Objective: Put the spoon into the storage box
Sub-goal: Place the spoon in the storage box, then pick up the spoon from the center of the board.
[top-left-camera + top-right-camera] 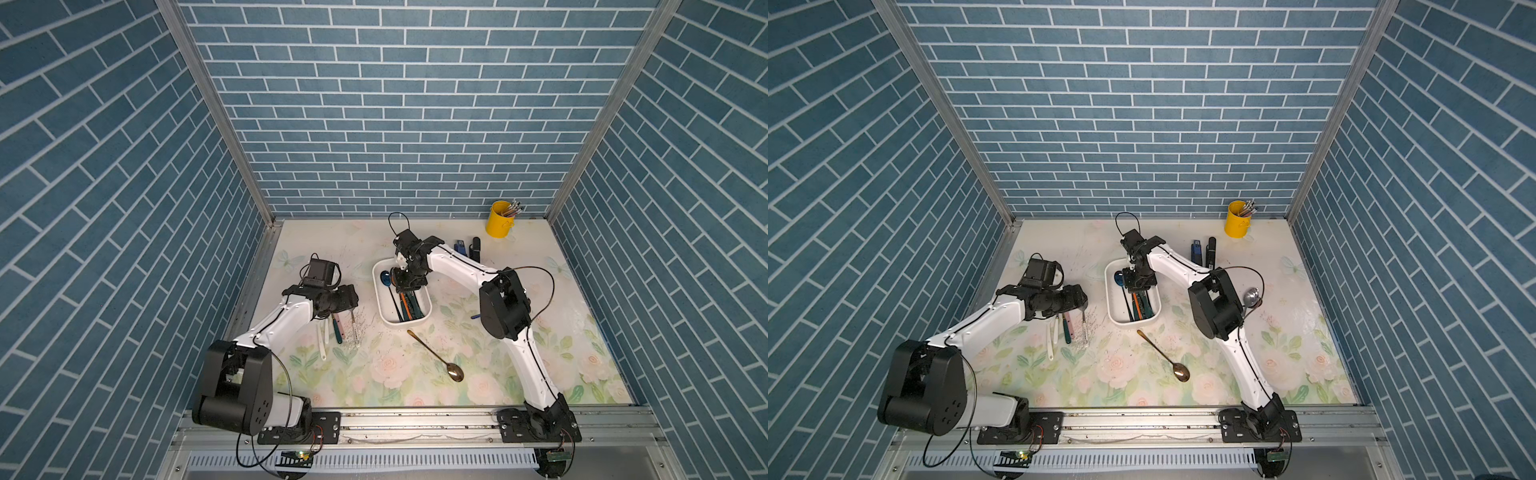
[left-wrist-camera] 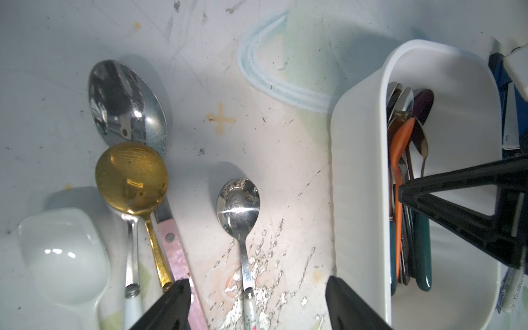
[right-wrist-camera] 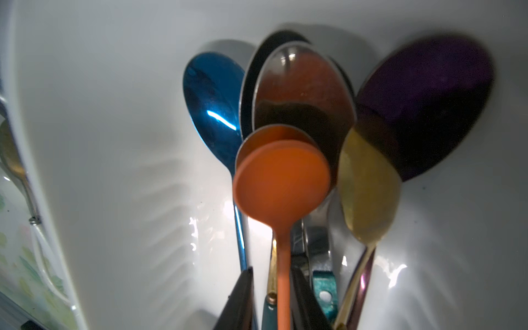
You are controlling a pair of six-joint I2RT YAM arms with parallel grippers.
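The white storage box (image 1: 376, 291) (image 1: 1108, 299) stands mid-table and holds several spoons. My right gripper (image 1: 409, 282) (image 3: 272, 270) reaches down inside it. Its jaws stand slightly open on either side of the orange spoon (image 3: 281, 183) handle, with a gap on one side. That spoon lies on top of blue, purple, gold and steel spoons. My left gripper (image 1: 353, 307) (image 2: 257, 281) hangs open beside the box (image 2: 360, 200), over a small steel spoon (image 2: 238, 203) with a white handle. Nothing is between its fingers.
A large steel spoon (image 2: 125, 103), a gold spoon (image 2: 131, 177), a white ceramic spoon (image 2: 65, 251) and a pink handle lie next to the left gripper. Another long gold spoon (image 1: 436, 357) lies in front of the box. A yellow cup (image 1: 498, 220) stands at the back right.
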